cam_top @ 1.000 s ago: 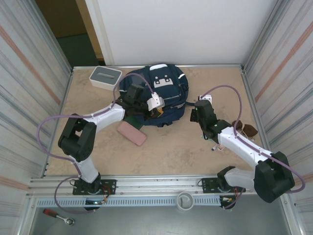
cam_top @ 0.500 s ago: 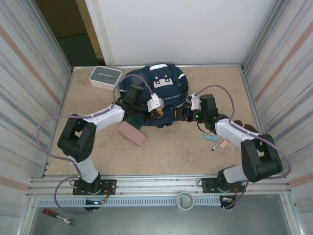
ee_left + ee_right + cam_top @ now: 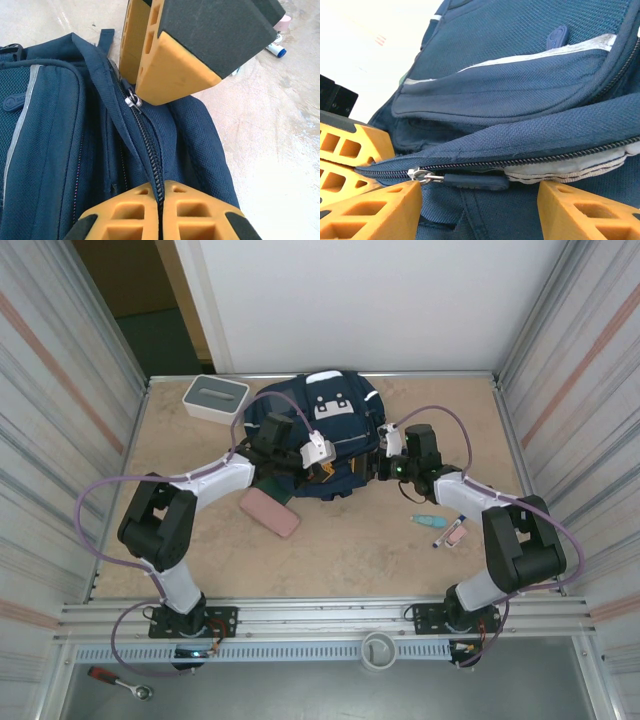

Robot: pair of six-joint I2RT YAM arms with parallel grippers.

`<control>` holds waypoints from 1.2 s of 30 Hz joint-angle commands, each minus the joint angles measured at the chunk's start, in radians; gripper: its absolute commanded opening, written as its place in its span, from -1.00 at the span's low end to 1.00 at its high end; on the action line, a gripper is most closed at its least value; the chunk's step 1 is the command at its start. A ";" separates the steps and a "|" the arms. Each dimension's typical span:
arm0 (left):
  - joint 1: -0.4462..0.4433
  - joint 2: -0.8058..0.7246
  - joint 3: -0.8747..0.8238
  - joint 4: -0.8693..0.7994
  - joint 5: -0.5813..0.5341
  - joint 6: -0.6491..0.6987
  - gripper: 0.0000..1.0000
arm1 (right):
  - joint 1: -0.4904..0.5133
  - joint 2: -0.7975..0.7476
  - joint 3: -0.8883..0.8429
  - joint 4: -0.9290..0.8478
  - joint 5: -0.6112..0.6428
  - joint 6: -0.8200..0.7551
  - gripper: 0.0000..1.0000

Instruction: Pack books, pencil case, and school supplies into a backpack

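At the far middle of the sandy table [image 3: 350, 560] lies a large navy-blue backpack [image 3: 325, 425], white patches facing up; both arms reach in to its near edge, one from each side. The left gripper [image 3: 325, 471] rests on the bag's near side; the left wrist view shows its orange fingers [image 3: 125, 220] pressed together, clamped on the bag's fabric, with the zip line running straight into the seam between them. The right gripper [image 3: 382, 469] meets the bag from the right; in the right wrist view its two fingers [image 3: 375, 210] stand apart with nothing pinched; the silver zip pull [image 3: 426, 175] sits in the gap, close to the left-hand finger; whether they touch, I cannot tell. The two pincers are near each other along the same zip.

A pink pencil case [image 3: 270, 512] lies flat on the table just beside the bag's near left corner, below the left forearm. To the right, near the right arm and apart from the bag, lie a teal item, a white marker with blue ends and a small pink block [image 3: 455, 534], close together. A white box [image 3: 215, 397] with a grey top sits at the far left, just beside the bag.
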State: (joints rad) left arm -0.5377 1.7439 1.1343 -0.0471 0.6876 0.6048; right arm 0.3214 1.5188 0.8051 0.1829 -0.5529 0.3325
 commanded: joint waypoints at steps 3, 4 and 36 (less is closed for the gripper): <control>0.001 -0.050 0.006 0.045 0.035 0.017 -1.00 | 0.013 0.048 0.055 0.011 -0.018 -0.032 0.24; 0.001 -0.051 0.005 0.045 0.036 0.016 -1.00 | 0.014 0.058 0.059 0.018 -0.034 -0.030 0.24; -0.001 -0.053 0.001 0.035 0.018 0.024 -1.00 | -0.023 0.059 -0.022 0.161 -0.251 0.036 -0.26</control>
State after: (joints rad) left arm -0.5377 1.7435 1.1328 -0.0544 0.6838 0.6090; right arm 0.2924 1.5909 0.7887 0.3145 -0.7395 0.3622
